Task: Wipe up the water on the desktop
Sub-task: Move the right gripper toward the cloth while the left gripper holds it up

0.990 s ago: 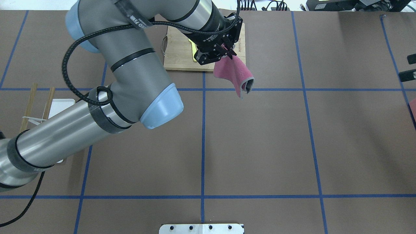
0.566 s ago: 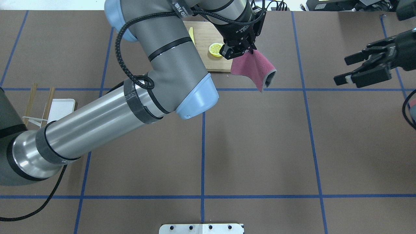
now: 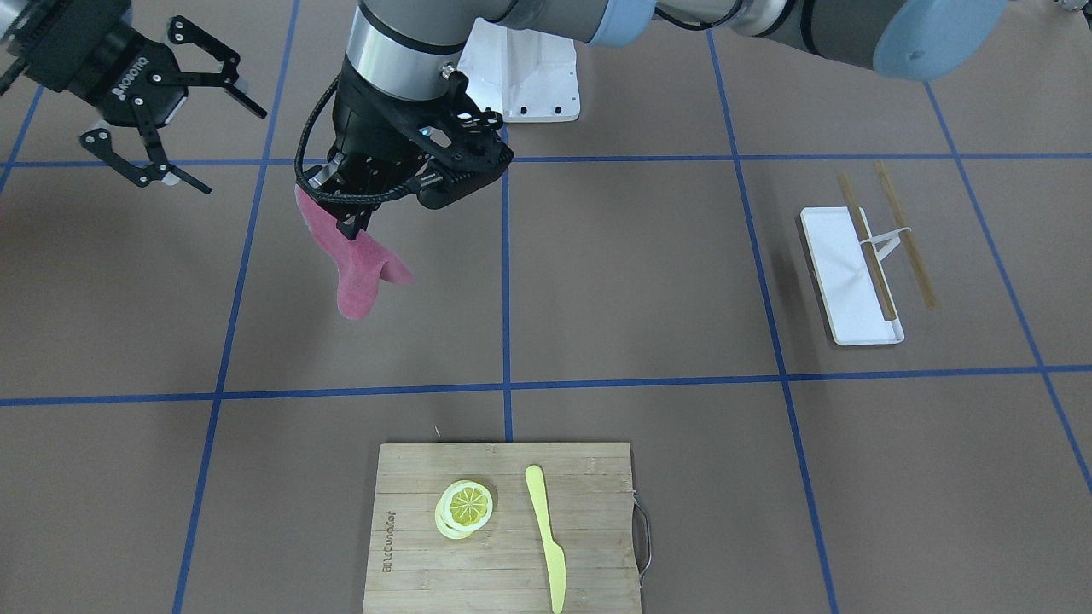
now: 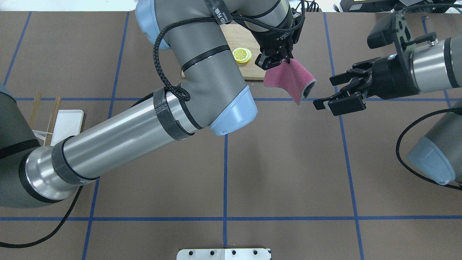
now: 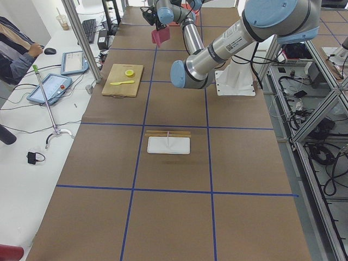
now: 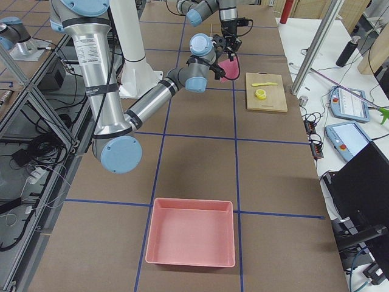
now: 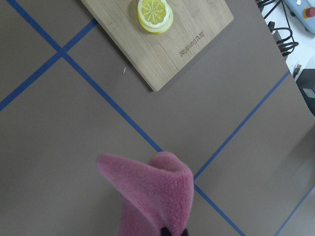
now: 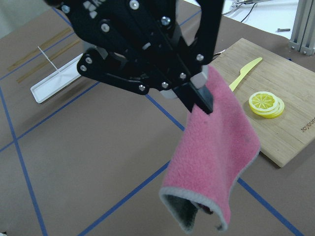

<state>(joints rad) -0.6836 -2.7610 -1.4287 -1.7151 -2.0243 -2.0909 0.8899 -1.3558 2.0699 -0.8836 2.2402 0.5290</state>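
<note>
Left gripper [image 4: 277,60]: we see its jaws clamped on 1 corner of the pink cloth [image 4: 288,77], which hangs clear above the worktop [image 4: 288,162].
Right gripper [image 4: 326,92]: jaws spread wide, empty, just beside the cloth's drooping end.
Worktop: brown, blue-taped, beneath both arms; we cannot tell where it is wet.
Cutting board [image 3: 580,512]: carries lemon slices [image 3: 465,505].

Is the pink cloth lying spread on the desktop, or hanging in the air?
Hanging, draped and curled. The left gripper pinches the pink cloth by one corner, above the desktop.
</note>
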